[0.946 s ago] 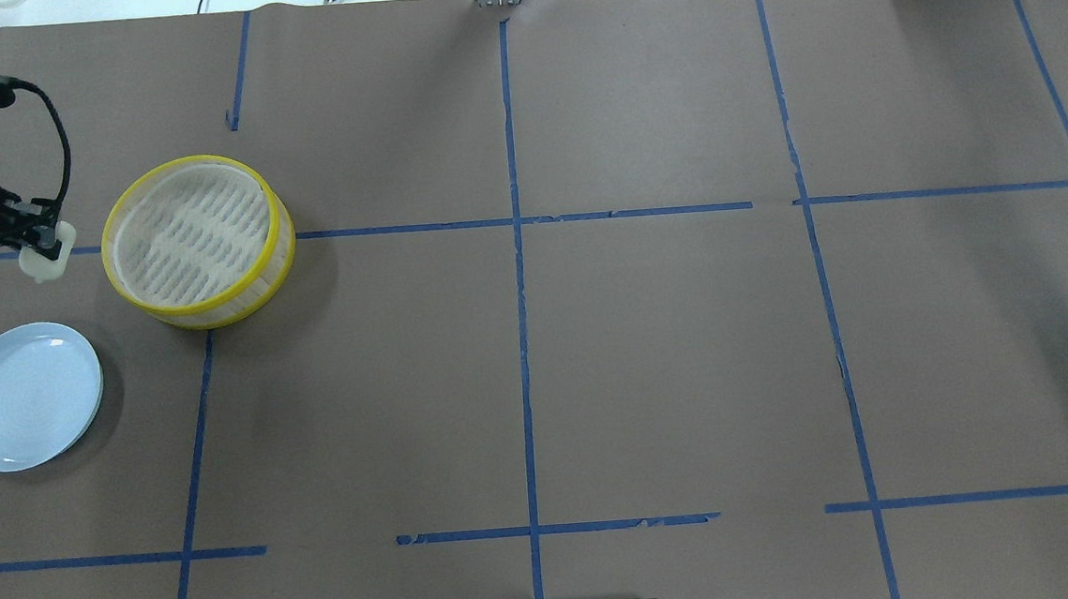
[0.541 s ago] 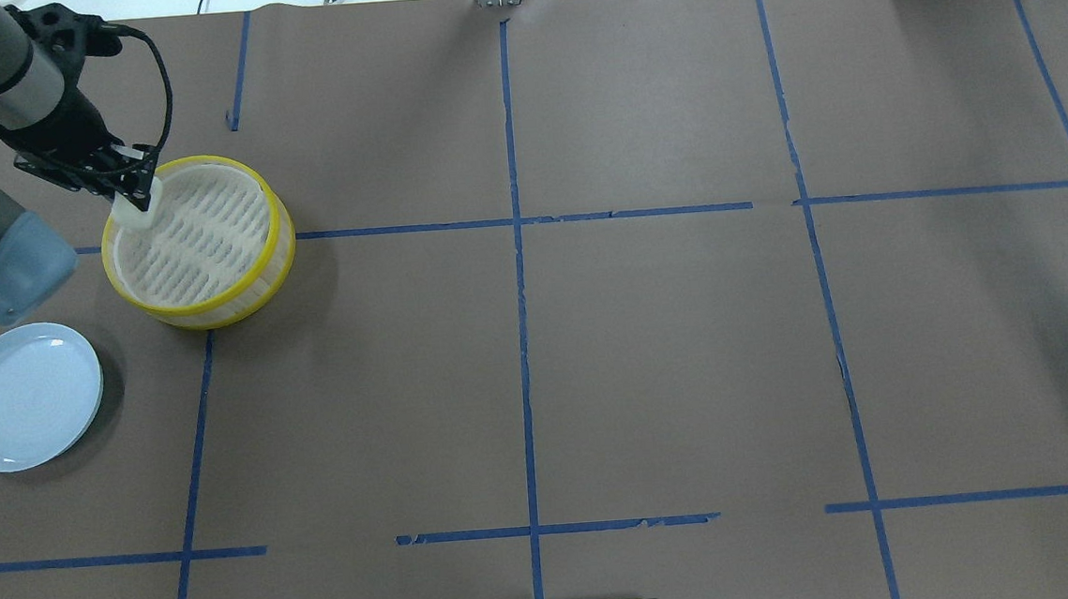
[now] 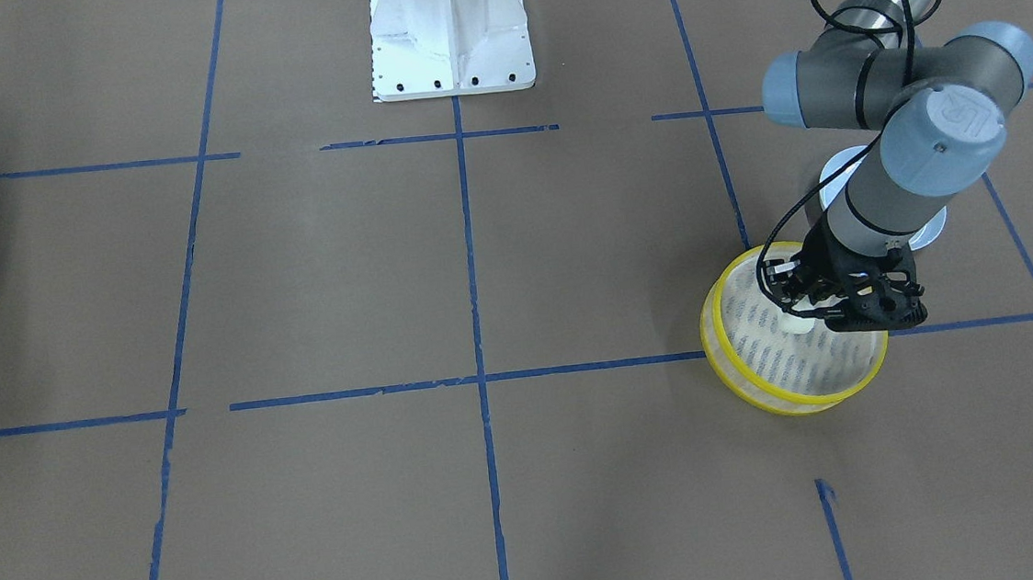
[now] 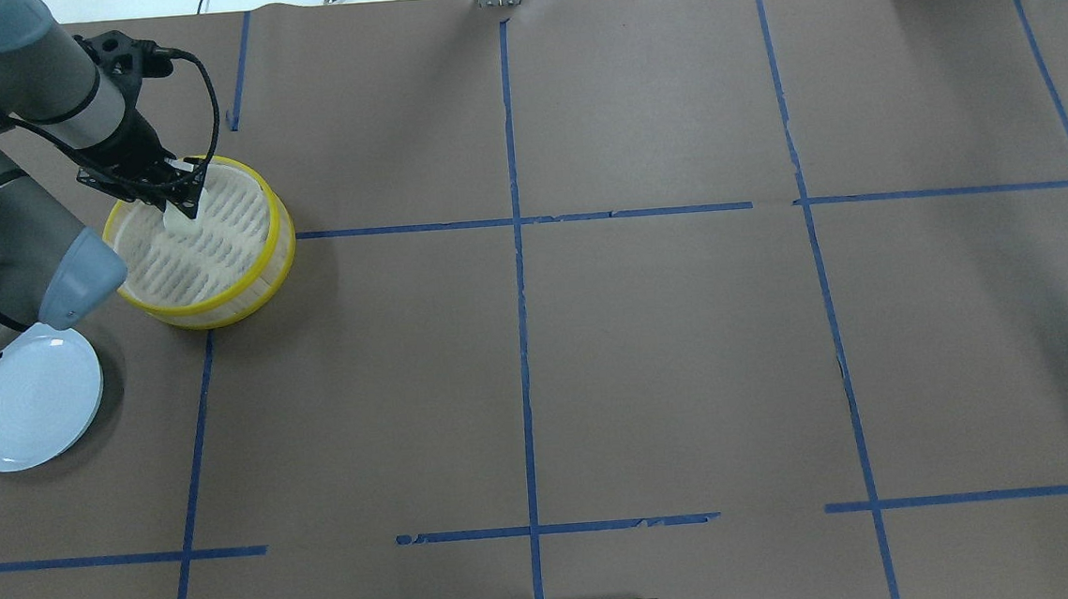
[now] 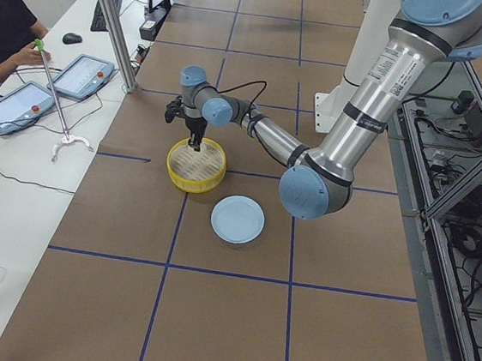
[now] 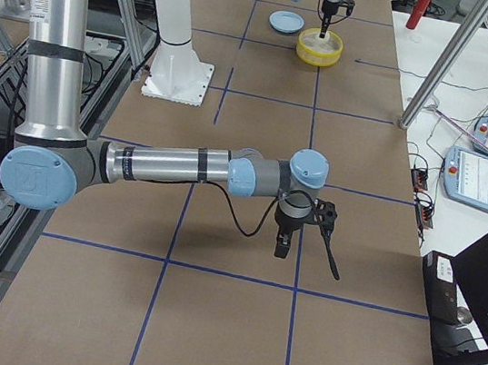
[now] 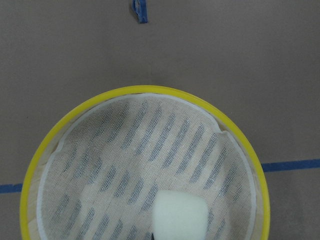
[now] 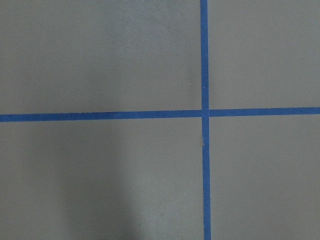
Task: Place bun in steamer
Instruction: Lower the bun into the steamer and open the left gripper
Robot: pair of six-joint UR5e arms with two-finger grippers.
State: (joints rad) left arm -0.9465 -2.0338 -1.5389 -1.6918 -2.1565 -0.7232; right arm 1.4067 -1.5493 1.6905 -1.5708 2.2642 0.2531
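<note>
The left gripper (image 4: 178, 202) stands over the steamer (image 4: 228, 255) in the upper left of the overhead view. Its fingers are closed narrowly on the bun (image 4: 179, 219), which sits inside the yellow rim toward the basket's upper-left side; contact with the slotted floor cannot be determined. The right gripper (image 6: 282, 237) appears only at lower centre of the right side view, above the table (image 6: 204, 324), and its opening cannot be determined.
</note>
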